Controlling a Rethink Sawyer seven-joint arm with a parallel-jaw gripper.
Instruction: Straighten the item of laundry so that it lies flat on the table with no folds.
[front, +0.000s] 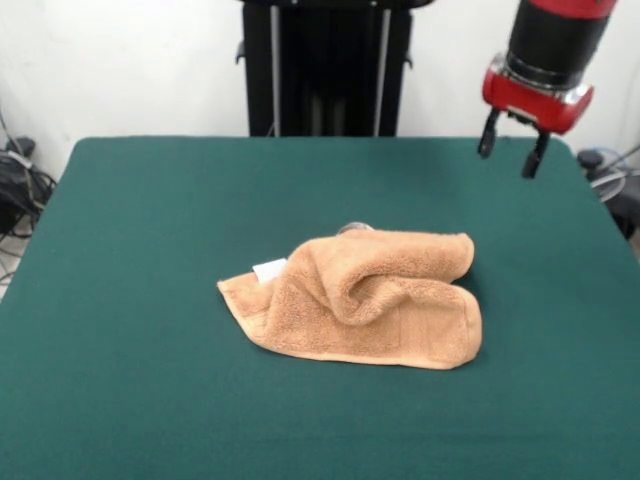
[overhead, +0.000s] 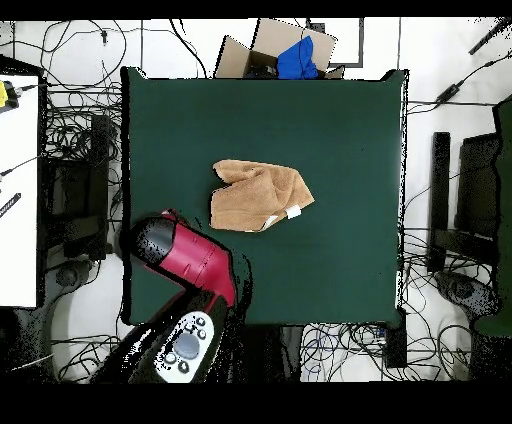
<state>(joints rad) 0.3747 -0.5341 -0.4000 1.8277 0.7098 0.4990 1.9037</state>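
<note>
Orange-tan terry towel sits approx mid-table on the dark green felt table, crumpled, not flat. In the front view its long axis runs left-right w/ a slight tilt: left end is a low flat corner pointing left, right end is bulkier, w/ a thick fold rolled over the top and a rounded lobe at upper right. A woven band shows along the near edge, toward the right. One small white tag sticks out at the upper left edge, by the flat corner. In the overhead view the towel also lies roughly left-right, tag at its lower right. Gripper hangs in the air over the far right part of the table in the front view, well apart from the towel, touching nothing; its two dark fingers are apart w/ a clear gap, nothing btwn them. Red and black arm shows in the overhead view at the table's lower left.
</note>
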